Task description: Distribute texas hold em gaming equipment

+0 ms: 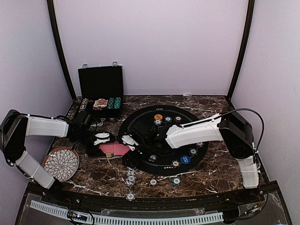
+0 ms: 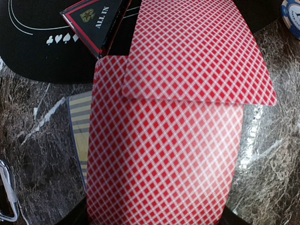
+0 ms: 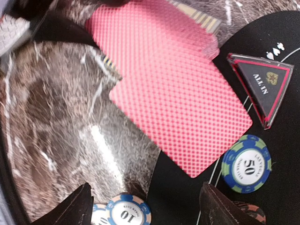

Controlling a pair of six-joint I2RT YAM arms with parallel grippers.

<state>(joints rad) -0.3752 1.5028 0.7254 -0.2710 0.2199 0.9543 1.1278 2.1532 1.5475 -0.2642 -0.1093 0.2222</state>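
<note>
While the left pincer (image 1: 108,137) grips the cards (image 2: 164,140) and the right pincer (image 3: 145,199) hangs released, the top card (image 2: 197,51) may slide off.

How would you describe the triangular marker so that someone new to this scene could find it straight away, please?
Start at the round black felt mat on the brown marble table, then go to its left edge, beside the red-backed playing cards. There lies the black triangular marker, next to a blue-and-green chip marked 50. It alone is three-cornered, red-edged and lettered ALL IN.
</note>
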